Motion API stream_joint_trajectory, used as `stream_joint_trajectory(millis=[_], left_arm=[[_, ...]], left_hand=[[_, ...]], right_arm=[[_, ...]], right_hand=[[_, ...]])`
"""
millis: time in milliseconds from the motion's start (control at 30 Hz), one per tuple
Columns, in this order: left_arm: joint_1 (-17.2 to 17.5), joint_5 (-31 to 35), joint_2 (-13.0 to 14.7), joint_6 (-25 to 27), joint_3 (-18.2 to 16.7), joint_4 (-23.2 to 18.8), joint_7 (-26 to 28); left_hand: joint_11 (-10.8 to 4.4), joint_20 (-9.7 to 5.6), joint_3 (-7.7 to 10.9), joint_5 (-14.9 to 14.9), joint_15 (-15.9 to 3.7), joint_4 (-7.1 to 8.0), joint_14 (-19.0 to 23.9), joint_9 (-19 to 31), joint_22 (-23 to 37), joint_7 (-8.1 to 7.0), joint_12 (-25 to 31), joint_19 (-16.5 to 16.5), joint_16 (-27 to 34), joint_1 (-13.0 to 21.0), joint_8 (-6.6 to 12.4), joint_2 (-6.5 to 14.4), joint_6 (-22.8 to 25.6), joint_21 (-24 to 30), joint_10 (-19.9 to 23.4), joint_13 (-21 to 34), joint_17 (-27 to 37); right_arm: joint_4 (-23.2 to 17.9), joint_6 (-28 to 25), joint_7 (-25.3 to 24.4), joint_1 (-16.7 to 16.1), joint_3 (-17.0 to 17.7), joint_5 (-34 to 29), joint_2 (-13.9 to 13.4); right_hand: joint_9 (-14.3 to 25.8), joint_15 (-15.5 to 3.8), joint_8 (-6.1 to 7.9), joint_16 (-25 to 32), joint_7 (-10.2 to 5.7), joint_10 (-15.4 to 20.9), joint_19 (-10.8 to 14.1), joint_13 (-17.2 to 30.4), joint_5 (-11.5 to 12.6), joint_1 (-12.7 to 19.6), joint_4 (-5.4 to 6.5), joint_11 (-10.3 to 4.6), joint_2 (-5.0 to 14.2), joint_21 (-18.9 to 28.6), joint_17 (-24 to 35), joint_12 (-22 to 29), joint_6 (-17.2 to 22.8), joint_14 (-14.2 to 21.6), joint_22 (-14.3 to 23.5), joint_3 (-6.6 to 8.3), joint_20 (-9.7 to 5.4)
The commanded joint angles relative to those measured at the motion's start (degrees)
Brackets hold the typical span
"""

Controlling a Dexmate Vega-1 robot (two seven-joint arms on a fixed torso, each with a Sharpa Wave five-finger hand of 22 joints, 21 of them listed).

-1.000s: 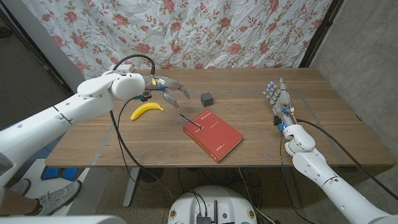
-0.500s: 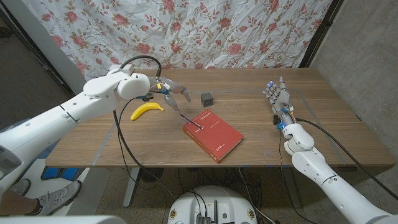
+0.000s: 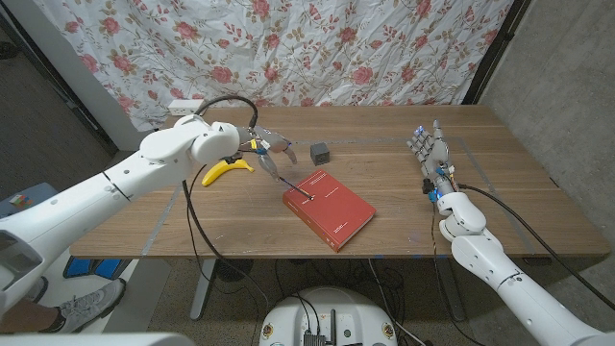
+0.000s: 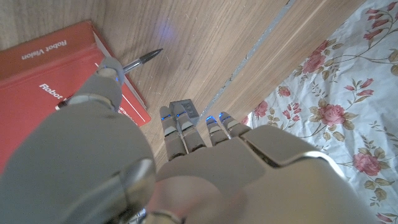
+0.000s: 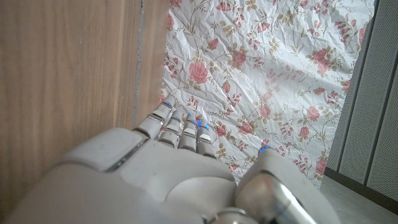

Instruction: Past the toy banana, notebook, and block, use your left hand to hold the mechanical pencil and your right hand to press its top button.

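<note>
Banana [image 3: 227,169] comes first at the left of the worktop [image 3: 404,207], and it lies half behind your left forearm. Just beside it, your left hand [image 3: 266,150] hangs above the wood with its fingers spread and pointing down; it holds nothing. In the left wrist view one fingertip [image 4: 112,67] comes very near the pencil's shaft, but I cannot tell if it touches.

The mechanical pencil [image 3: 296,187] lies between your left hand and the red notebook [image 3: 328,208]. One end sticks out over the wood below the fingers and the other end rests on the corner of the notebook. The dark block [image 3: 320,151] stands behind the notebook, a little apart from the hand.

Far at the right, your right hand [image 3: 430,146] stands near the edge of the worktop, well apart from everything, with its fingers straight, close side by side, and empty.

So I judge that the task is at its beginning. The reach to the pencil looks almost finished, but the grasp is not yet made. You have to close the left fingers on the shaft, lift it, and then bring the right hand across to press the top button.
</note>
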Motion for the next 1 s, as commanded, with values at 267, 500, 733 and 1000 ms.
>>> stream_joint_trajectory(millis=[267,500,733,1000], left_arm=[[4.2,3.3,-1.5,3.0,0.1,-0.3,2.1],[5.1,3.3,-1.4,2.8,0.2,0.8,4.0],[5.4,4.7,-1.5,2.1,0.8,2.1,6.4],[4.7,4.4,-2.1,0.4,1.5,4.2,7.3]], left_hand=[[0.04,-3.3,1.14,0.8,-6.55,-0.07,1.8,0.2,0.2,0.75,0.3,0.7,0.5,3.3,-0.37,2.3,0.0,0.6,1.6,0.1,0.3],[0.05,-2.87,1.43,0.8,-6.95,-0.18,3.5,0.2,0.2,1.37,0.5,1.5,0.7,5.0,-0.04,2.9,1.1,0.8,3.3,0.0,0.2],[0.0,-2.74,1.56,0.9,-7.47,-0.06,5.7,0.2,0.2,1.5,0.6,4.2,0.7,7.0,0.45,3.9,3.4,1.3,5.6,0.0,0.2],[0.06,-3.28,1.32,1.0,-7.83,0.03,7.2,0.2,0.2,1.36,0.6,5.6,0.7,7.7,0.76,4.3,5.2,1.4,7.1,0.0,0.2]], right_arm=[[-1.3,0.6,-2.7,-1.6,0.4,-1.7,0.0],[-2.0,0.7,-3.3,-2.3,0.7,-1.9,-0.2],[-2.9,0.4,-4.1,-3.1,1.0,-2.0,-0.3],[-3.8,0.1,-4.8,-3.7,1.1,-2.4,-0.4]], right_hand=[[0.1,0.33,0.57,0.4,-0.39,0.6,0.4,0.0,0.2,-0.2,-0.28,-0.09,0.57,0.5,-0.2,0.4,1.2,0.6,0.1,0.63,0.36],[0.1,0.16,0.61,0.4,-0.41,0.9,0.6,0.0,0.2,0.0,-0.47,-0.07,0.77,0.5,-0.4,0.5,1.6,0.6,0.1,0.94,0.13],[0.1,0.16,0.57,0.4,-0.46,1.0,0.6,0.0,0.2,0.1,-0.66,0.0,0.86,0.5,-0.6,0.5,1.7,0.7,0.1,1.2,0.06],[0.1,0.07,0.59,0.3,-0.58,0.9,0.7,0.0,0.2,0.2,-0.79,-0.05,0.9,0.5,-0.8,0.4,2.0,0.6,0.1,1.38,0.0]])
